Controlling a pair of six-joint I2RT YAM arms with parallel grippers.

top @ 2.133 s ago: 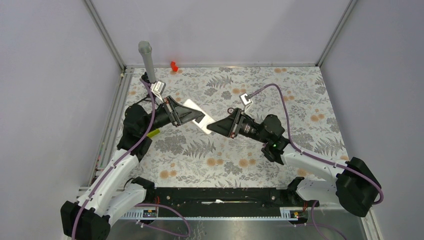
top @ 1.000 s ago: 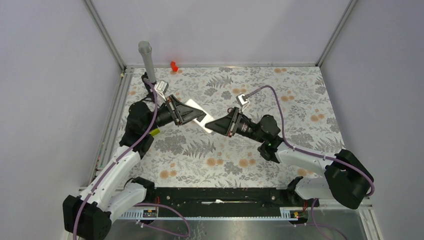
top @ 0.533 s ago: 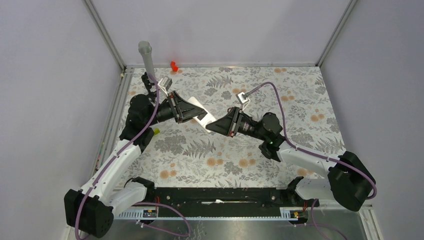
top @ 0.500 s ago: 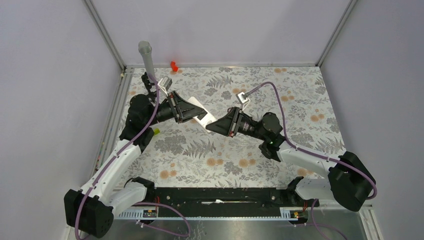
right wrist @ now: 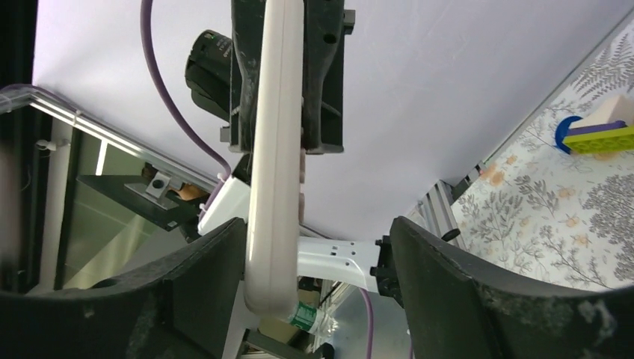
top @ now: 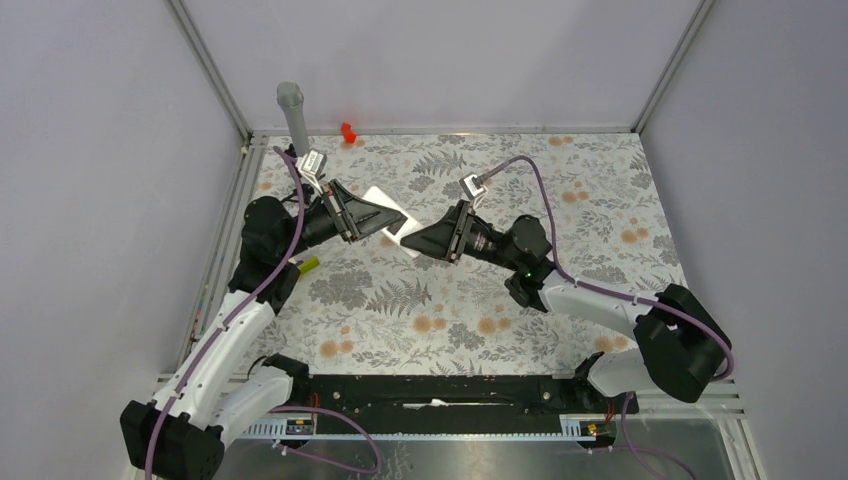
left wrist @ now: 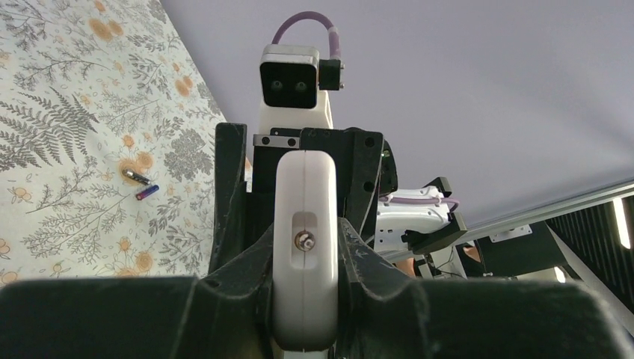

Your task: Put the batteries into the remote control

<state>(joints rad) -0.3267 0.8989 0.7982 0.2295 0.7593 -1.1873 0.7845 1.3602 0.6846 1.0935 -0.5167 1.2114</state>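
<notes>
The white remote control (top: 383, 212) is held above the table with my left gripper (top: 372, 222) shut on it. In the left wrist view the remote control (left wrist: 305, 224) stands edge-on, pinched between both fingers of my left gripper (left wrist: 305, 247). My right gripper (top: 408, 240) is open around the remote's other end. In the right wrist view the remote control (right wrist: 274, 149) lies against one finger of my right gripper (right wrist: 318, 277), with a wide gap to the other. The batteries, one dark (left wrist: 134, 176) and one purple (left wrist: 147, 191), lie side by side on the cloth.
A yellow-green toy brick (top: 305, 265) lies by the left arm; a curved blue piece shows next to a small white piece (right wrist: 614, 111). A grey post (top: 293, 112) and a small red object (top: 347, 131) stand at the back edge. The floral cloth (top: 600, 200) covers the table.
My right gripper has opened and its far finger now stands off the remote. Both grippers and the remote have shifted slightly toward the back left.
</notes>
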